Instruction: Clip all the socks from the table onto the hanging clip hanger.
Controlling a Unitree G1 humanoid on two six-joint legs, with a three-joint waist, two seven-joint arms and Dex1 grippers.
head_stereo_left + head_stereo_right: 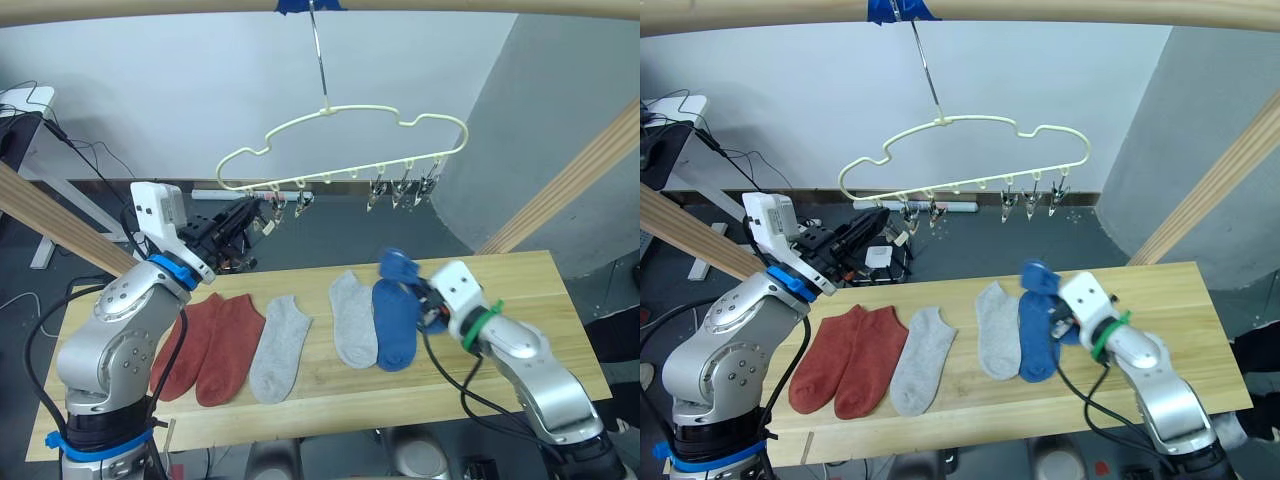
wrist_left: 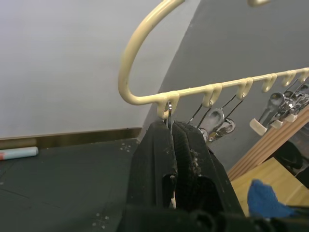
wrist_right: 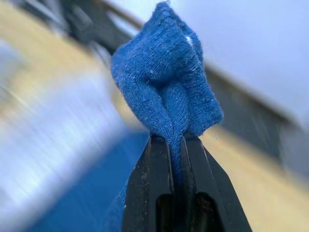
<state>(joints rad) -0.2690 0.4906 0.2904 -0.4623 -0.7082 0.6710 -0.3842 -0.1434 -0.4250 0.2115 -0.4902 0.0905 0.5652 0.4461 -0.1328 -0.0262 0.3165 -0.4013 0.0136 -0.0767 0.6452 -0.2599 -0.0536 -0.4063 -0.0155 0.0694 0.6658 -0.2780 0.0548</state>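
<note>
We have our right gripper [image 3: 175, 145] pinched tight on the bunched end of a blue sock [image 1: 398, 266], lifting it just above the right-centre of the table [image 1: 520, 275], while the second blue sock [image 1: 394, 325] lies flat below it, touching a grey sock [image 1: 352, 320] on its left. Further left lie another grey sock [image 1: 279, 348] and the two rust-red socks [image 1: 213, 345], side by side and overlapping. Our left gripper [image 2: 172, 133] is raised to the left end of the clip hanger [image 1: 345, 130], its fingers narrowed onto the leftmost clip [image 2: 168, 112], apparently squeezing it open. The hanger hangs by its thin hook [image 1: 319, 55] from the rail [image 1: 450, 6] above the table's far edge, and no sock is clipped on yet, so we judge the task is at its very beginning. To do this step well, we should keep the left squeeze steady so the clip stays open and the hanger does not swing, then bring the sock up and to the left, with the free tuft of fabric above our right fingers leading into the clip's mouth. We should release the clip first, check that it bites, and only then let go of the sock.
</note>
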